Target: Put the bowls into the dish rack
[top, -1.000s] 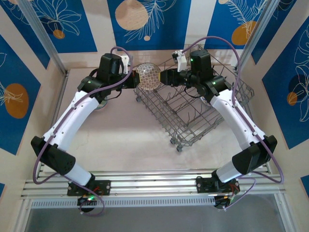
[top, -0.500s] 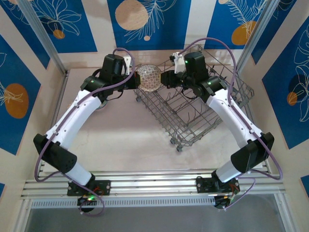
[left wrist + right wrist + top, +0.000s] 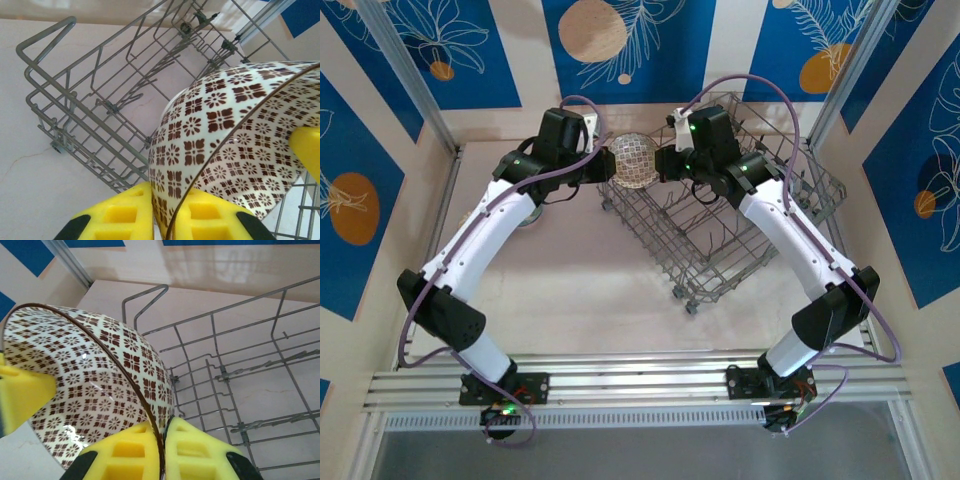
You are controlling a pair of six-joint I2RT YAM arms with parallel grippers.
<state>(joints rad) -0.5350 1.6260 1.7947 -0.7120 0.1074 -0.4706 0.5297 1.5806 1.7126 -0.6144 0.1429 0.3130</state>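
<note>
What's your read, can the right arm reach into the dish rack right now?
Probably, once freed: the right gripper and the left gripper both clamp the bowl by its rim, tying the arms together. The dish rack stands open-topped right beside them.

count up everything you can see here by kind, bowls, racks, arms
brown-and-white patterned ceramic bowl: 1
bowl partly hidden under the left arm: 1
grey metal wire dish rack: 1
white robot arms: 2 (left, right)
total: 5
</note>
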